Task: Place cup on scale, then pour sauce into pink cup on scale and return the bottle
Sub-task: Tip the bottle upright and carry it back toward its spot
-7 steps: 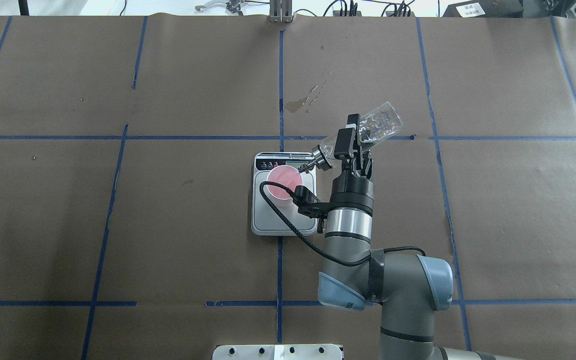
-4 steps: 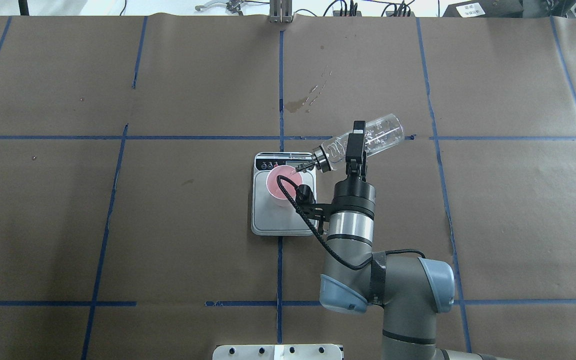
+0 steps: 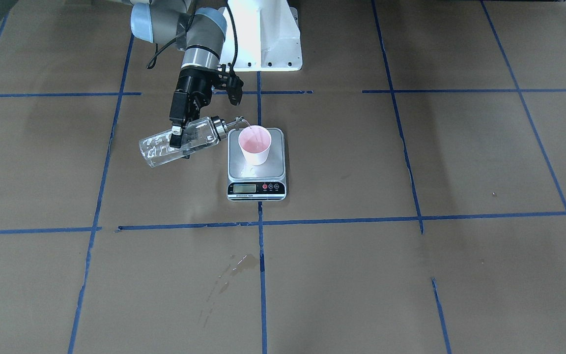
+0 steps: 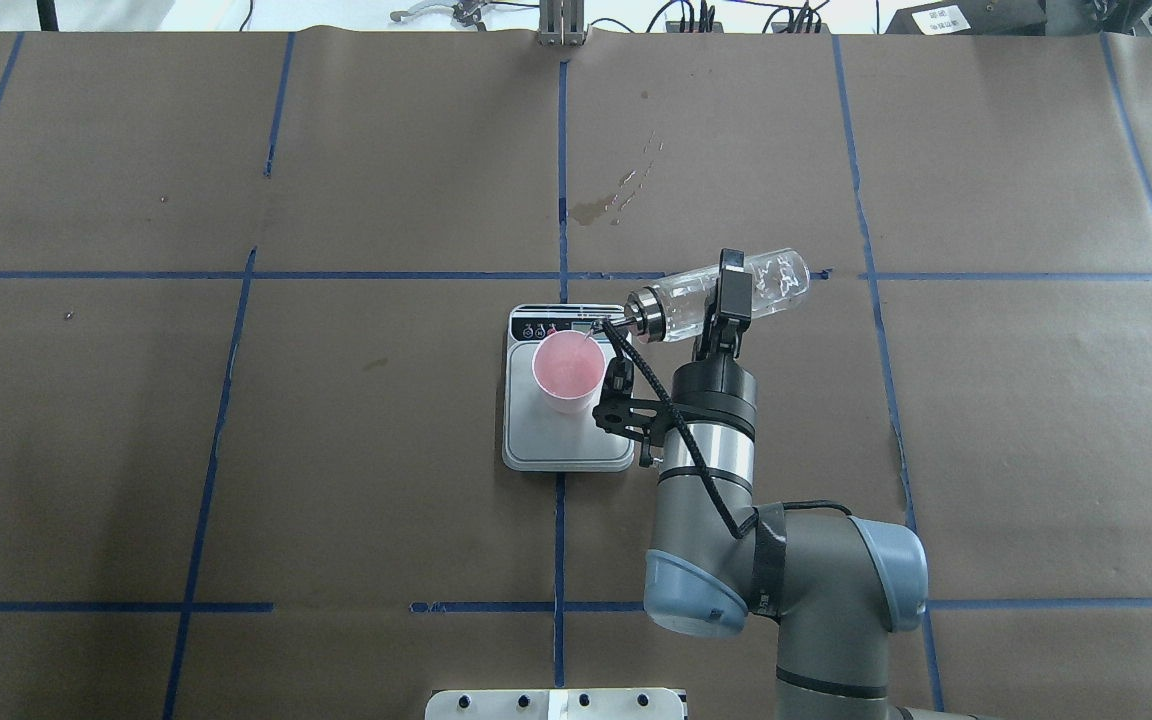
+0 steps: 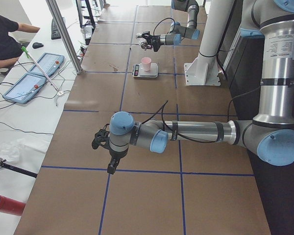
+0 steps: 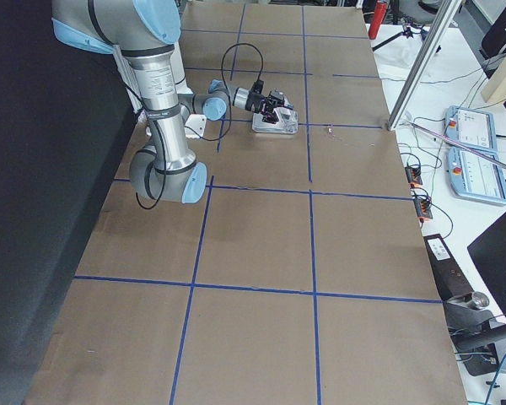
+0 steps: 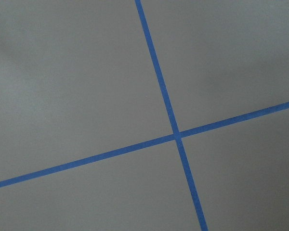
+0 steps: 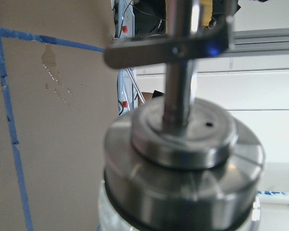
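Observation:
The pink cup (image 4: 568, 370) (image 3: 254, 143) stands upright on the scale (image 4: 566, 445) (image 3: 237, 169), on the half of the platform nearer the display. My right gripper (image 4: 733, 288) (image 3: 177, 137) is shut on the clear bottle (image 4: 778, 276) (image 3: 157, 150), which lies almost level beside the scale. Its metal cap (image 8: 183, 163) points at the cup, with the spout tip (image 3: 240, 120) at the cup's rim. My left gripper (image 5: 110, 168) hangs over bare paper far from the scale; I cannot tell whether it is open or shut.
A wet stain (image 4: 596, 210) (image 3: 243, 263) marks the paper beyond the scale. Blue tape lines grid the brown table. The white robot base (image 3: 263, 34) stands on the near side of the scale. A desk with tablets (image 5: 34, 73) runs along the far side.
The right wrist has rotated, bringing the bottle from a steeper downward tilt to almost level. The spout stays at the cup's rim. Cup and scale have not moved.

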Controlling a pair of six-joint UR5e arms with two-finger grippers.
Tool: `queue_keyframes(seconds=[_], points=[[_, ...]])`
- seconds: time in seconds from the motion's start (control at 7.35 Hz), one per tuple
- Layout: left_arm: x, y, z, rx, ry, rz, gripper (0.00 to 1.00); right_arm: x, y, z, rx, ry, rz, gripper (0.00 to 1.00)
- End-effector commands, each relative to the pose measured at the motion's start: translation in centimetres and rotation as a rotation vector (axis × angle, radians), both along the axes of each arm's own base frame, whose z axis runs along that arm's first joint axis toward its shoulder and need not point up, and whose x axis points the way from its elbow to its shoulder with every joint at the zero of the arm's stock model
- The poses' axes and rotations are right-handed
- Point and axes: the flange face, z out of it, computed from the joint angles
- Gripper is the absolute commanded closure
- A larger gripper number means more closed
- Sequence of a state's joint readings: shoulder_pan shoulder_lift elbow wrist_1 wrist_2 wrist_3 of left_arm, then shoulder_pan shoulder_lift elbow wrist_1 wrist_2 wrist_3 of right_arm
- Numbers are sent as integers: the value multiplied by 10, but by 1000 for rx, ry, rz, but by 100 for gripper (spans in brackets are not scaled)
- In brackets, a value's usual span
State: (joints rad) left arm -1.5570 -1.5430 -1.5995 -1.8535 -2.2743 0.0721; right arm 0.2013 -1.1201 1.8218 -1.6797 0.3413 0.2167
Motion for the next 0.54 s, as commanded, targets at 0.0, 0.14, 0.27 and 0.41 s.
queue_keyframes(seconds=[0.0,0.14,0.27,0.41], points=[[0,0,0,0,1,0,0,14,5,-15,-34,-161,0,100],[0,0,-1,2,1,0,0,21,8,-24,-53,-273,9,100],[-1,0,-3,6,1,-1,0,27,10,-32,-75,-378,18,100],[0,-1,-8,15,1,0,0,32,12,-39,-92,-458,24,100]])
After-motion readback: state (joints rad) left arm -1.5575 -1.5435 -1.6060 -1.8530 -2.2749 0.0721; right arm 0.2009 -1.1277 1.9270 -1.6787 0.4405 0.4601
